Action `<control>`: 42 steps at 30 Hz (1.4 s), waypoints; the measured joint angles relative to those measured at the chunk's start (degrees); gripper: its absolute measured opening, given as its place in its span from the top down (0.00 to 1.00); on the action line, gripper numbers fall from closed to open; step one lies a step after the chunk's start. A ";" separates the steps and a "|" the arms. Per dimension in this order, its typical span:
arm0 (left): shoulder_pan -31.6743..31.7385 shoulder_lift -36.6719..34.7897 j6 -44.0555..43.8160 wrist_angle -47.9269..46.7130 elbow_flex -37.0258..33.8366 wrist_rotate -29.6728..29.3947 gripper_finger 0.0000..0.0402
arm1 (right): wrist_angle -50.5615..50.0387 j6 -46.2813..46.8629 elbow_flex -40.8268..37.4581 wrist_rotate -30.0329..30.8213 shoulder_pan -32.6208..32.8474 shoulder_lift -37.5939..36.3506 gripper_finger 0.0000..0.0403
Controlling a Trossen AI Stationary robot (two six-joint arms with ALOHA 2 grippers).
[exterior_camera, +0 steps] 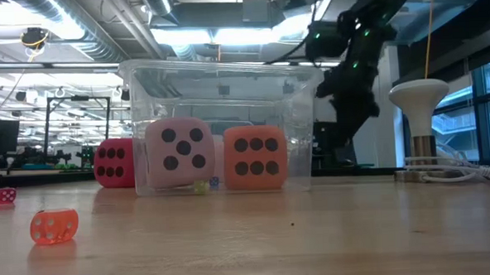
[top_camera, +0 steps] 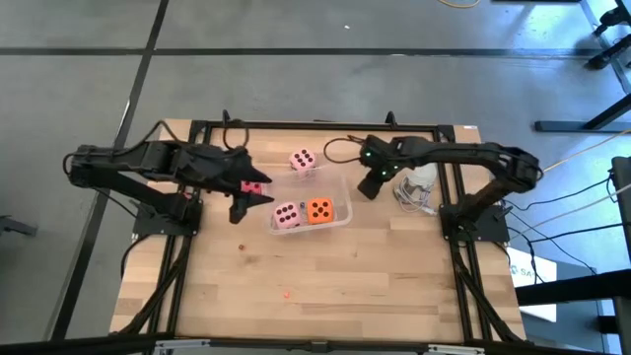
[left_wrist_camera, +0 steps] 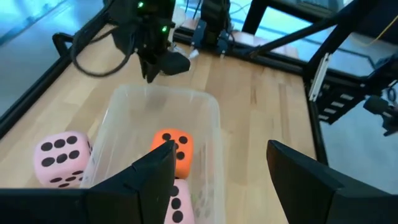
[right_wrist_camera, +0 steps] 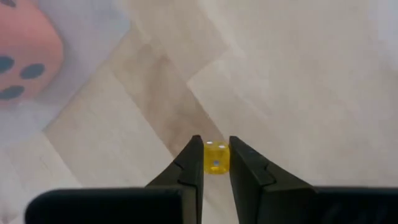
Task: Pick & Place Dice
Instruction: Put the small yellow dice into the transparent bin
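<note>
A clear tub [top_camera: 340, 225] sits mid-table and holds a pale pink die [top_camera: 287, 215] and an orange die [top_camera: 318, 209]. A second pale pink die [top_camera: 303, 160] rests on the table beyond the tub's far wall. A red die [top_camera: 252, 185] stands on the table off the tub's left end [exterior_camera: 114, 164]. My left gripper [top_camera: 246, 207] is part open high above the red die, and its wrist view faces the tub [left_wrist_camera: 214, 118] and the orange die [left_wrist_camera: 173, 149]. My right gripper [top_camera: 368, 189] hangs by the tub's far right corner, shut on a small yellow die [right_wrist_camera: 216, 157]. My right gripper pinches the small yellow die's two opposite faces [right_wrist_camera: 216, 163] between its fingertips [right_wrist_camera: 194, 158], coming from above and pointing down. The die is at the fingers' free ends and is lifted clear of the wooden table.
A small translucent orange die [exterior_camera: 54, 226] lies on the near part of the table [top_camera: 287, 292], and a tiny red one [exterior_camera: 5, 195] lies far left. A white stand with cables [top_camera: 419, 182] is behind the right gripper. Small yellow and blue bits [exterior_camera: 206, 186] show low at the tub.
</note>
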 joint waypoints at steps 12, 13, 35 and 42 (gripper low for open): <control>0.00 -4.83 -1.44 -4.66 0.02 -1.62 0.40 | -2.13 11.21 0.07 1.42 0.89 -17.90 0.88; 0.00 -4.94 -1.44 -5.08 0.02 -1.65 0.40 | -1.47 11.92 0.07 1.41 1.30 -19.25 0.88; 0.00 -4.95 -0.35 -9.30 0.02 -5.11 0.40 | 29.21 22.58 0.66 1.15 15.51 -17.03 0.88; 0.00 -4.95 -0.35 -9.31 0.02 -5.11 0.40 | 21.82 17.80 12.89 1.87 18.55 -7.74 0.88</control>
